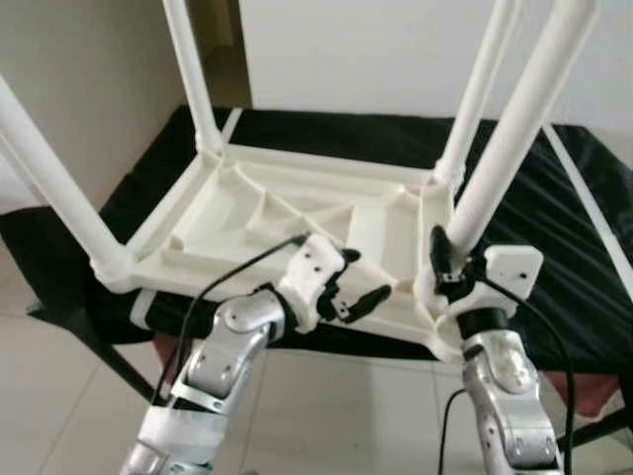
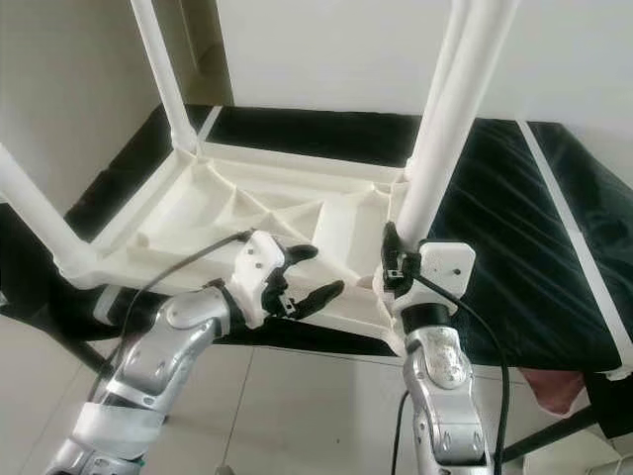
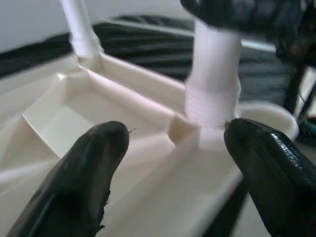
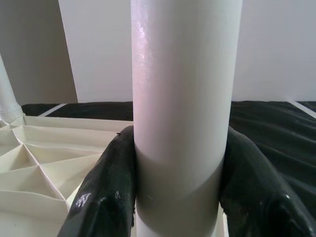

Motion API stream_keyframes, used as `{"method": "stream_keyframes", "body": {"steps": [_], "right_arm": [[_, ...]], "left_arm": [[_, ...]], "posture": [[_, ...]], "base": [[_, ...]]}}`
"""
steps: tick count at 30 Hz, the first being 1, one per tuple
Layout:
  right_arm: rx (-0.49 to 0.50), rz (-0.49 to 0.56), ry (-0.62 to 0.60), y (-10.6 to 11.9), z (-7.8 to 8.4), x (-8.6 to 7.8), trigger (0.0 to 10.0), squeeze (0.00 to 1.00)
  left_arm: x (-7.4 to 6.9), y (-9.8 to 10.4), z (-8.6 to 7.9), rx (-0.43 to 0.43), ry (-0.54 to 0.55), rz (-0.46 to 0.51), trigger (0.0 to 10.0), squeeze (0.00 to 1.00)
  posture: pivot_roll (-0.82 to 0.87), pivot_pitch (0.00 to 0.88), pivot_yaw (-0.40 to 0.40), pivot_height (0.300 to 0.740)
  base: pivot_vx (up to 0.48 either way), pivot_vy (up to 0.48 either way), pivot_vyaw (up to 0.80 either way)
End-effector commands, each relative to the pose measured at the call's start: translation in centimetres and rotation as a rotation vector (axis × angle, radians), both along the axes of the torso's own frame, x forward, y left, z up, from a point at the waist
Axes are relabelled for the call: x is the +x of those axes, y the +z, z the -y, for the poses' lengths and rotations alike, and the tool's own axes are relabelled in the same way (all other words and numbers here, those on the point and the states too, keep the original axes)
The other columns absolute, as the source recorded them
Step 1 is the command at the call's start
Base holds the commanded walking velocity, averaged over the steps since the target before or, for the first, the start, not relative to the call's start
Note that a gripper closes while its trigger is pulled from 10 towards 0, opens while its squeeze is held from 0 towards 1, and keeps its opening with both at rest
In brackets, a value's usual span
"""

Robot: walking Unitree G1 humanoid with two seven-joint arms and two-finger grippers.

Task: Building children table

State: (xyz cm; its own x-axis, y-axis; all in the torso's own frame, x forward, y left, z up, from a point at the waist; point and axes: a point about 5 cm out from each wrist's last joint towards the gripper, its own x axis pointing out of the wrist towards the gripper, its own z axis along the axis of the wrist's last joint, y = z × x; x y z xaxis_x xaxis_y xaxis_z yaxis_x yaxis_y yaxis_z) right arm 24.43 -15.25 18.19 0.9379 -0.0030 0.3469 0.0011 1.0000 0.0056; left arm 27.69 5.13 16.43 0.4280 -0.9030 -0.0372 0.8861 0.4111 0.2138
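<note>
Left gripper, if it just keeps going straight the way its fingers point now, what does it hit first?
Probably the near right table leg, down by its threaded base where it screws into the upturned tabletop. The left gripper is open and aimed at that leg, which the right gripper already clamps. Depth is uncertain.

White plastic children table (image 1: 297, 213) upside down on black cloth (image 1: 554, 237), four legs up.
</note>
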Motion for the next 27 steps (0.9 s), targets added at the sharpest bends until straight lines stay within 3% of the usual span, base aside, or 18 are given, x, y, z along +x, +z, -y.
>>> {"method": "stream_keyframes", "body": {"steps": [1, 11, 17, 20, 27], "right_arm": [[-0.004, 0.03, -0.004, 0.4, -0.2, -0.4, 10.0, 0.0], [-0.004, 0.033, -0.024, 0.5, 0.0, -0.1, 10.0, 0.0], [-0.006, 0.039, -0.034, 0.7, 0.2, 0.0, 10.0, 0.0], [-0.006, 0.05, -0.037, 0.9, 0.2, 0.2, 10.0, 0.0], [-0.008, 0.061, -0.043, 1.2, 0.3, 0.3, 10.0, 0.0]], "left_arm": [[-1.0, -0.7, 0.3, 0.05, -0.138, -0.022, 10.0, 0.0], [-1.0, -2.0, 0.4, 0.158, -0.161, 0.008, 10.0, 0.0], [0.4, -2.3, 0.6, 0.214, -0.071, 0.046, 10.0, 0.0], [1.8, -3.1, 0.3, 0.3, 0.029, 0.076, 10.0, 0.0], [2.4, -3.3, 0.1, 0.343, 0.057, 0.107, 10.0, 0.0]], "posture": [[-0.01, 0.053, -0.004, 0.74], [-0.01, 0.05, -0.003, 0.74], [-0.02, 0.044, -0.002, 0.74], [-0.02, 0.033, -0.002, 0.74], [-0.03, 0.025, -0.002, 0.74]], "base": [[0.0, 0.0, 0.0], [0.0, 0.0, 0.0], [0.0, 0.0, 0.0], [0.0, 0.0, 0.0], [0.0, 0.0, 0.0]]}}
